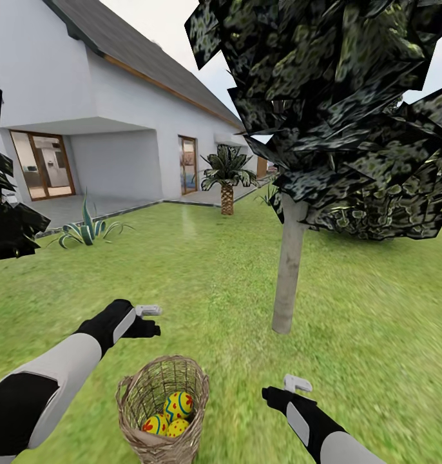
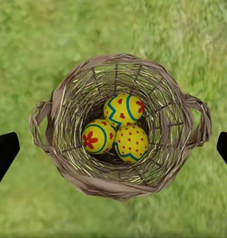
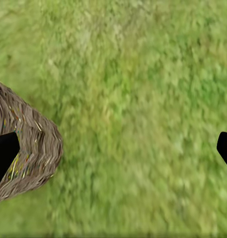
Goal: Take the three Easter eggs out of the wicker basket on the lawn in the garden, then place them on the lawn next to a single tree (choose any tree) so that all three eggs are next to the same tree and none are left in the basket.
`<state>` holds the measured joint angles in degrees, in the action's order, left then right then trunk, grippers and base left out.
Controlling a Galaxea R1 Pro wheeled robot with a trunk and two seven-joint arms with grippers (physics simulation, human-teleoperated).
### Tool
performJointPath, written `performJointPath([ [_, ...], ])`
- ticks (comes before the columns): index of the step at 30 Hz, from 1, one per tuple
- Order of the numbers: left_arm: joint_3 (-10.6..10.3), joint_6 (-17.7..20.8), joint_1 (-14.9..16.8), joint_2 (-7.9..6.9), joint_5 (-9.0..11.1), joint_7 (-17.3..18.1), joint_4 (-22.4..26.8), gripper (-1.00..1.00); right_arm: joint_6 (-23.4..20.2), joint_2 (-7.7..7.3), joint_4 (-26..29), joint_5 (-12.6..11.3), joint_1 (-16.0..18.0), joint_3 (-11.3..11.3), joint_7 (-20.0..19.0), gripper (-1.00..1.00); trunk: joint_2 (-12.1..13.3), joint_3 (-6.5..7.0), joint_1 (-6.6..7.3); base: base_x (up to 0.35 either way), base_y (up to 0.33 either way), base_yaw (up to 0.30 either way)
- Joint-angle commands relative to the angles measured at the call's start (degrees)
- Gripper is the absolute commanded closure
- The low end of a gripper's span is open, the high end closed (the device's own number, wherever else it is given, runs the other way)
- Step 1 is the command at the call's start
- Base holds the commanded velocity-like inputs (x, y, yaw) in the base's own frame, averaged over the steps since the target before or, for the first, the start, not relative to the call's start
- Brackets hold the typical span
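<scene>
The wicker basket (image 1: 134, 422) stands on the lawn (image 1: 201, 270) close in front of me, with three Easter eggs in it (image 1: 178, 405) (image 1: 155, 424) (image 1: 178, 428). My left gripper (image 1: 150, 320) hovers above it, open and empty. The left wrist view looks straight down into the basket (image 2: 68, 89) at all three eggs (image 2: 124, 108) (image 2: 96, 137) (image 2: 131, 143), with the left gripper (image 2: 113, 148) spread wide. My right gripper (image 1: 287, 390) hangs open over grass to the basket's right, with the basket wall (image 3: 36, 144) beside the right gripper (image 3: 113, 148). The tree's pale trunk (image 1: 289, 270) rises just beyond.
A white house (image 1: 118, 116) with a paved terrace stands at the back left. A short palm (image 1: 227, 180) and a spiky striped plant (image 1: 87, 229) grow near the terrace. Dark foliage (image 1: 5, 219) pokes in at the left edge. Open grass surrounds the trunk.
</scene>
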<state>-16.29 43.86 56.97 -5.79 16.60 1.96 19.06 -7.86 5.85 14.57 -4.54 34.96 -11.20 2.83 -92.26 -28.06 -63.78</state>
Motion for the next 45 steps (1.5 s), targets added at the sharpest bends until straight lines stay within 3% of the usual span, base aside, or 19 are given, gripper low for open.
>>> performJointPath([
  [1,-0.4,0.3,0.1,-0.04,0.2,0.1,0.1,-1.0,-0.3,0.03,0.1,-0.5,0.0,0.1,0.3,-1.0,0.0,-0.07,0.0,0.0,0.0,0.0],
  [27,-0.6,2.7,0.0,-0.14,0.2,0.0,0.2,-1.0,-0.4,0.04,0.1,-1.0,0.0,0.0,0.2,-1.0,0.0,-0.07,0.0,0.001,0.0,0.0],
  [45,-0.7,2.6,0.0,-0.07,0.2,-0.2,0.2,-1.0,-0.3,0.0,-0.1,-1.0,0.0,-0.1,0.3,-1.0,0.0,-0.07,0.0,0.123,0.0,0.0],
])
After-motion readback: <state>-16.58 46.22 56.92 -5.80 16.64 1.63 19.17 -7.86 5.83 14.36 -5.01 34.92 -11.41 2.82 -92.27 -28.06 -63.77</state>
